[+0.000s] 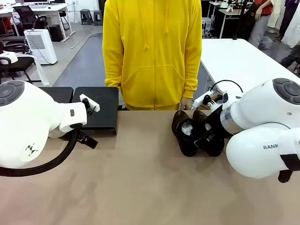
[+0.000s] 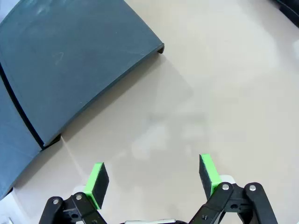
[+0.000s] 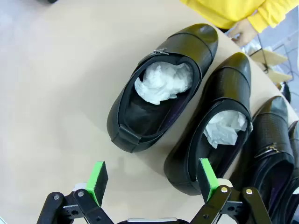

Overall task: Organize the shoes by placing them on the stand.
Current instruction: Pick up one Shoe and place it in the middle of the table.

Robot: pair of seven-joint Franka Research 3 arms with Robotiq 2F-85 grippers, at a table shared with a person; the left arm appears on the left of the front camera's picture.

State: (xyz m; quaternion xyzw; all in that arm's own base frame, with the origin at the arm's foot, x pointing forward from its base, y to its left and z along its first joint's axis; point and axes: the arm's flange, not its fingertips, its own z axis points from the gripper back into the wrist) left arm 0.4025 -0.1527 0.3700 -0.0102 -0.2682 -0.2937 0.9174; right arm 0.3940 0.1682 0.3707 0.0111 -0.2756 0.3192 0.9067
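The left gripper [image 2: 153,175], jaws wide and empty, hangs over bare table [image 1: 140,187] beside the stand [image 1: 101,105], far left. The right gripper [image 3: 152,177], likewise spread, hovers over the shoes [image 3: 161,88] clustered at the right.

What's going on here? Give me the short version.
The robot's right hand is open above the glossy black leather dress shoes, which are grouped on the beige table near a person in a yellow hoodie; it grips none. The left hand is open over bare table beside the low matte black stand. No shoe sits on the stand's visible platforms.
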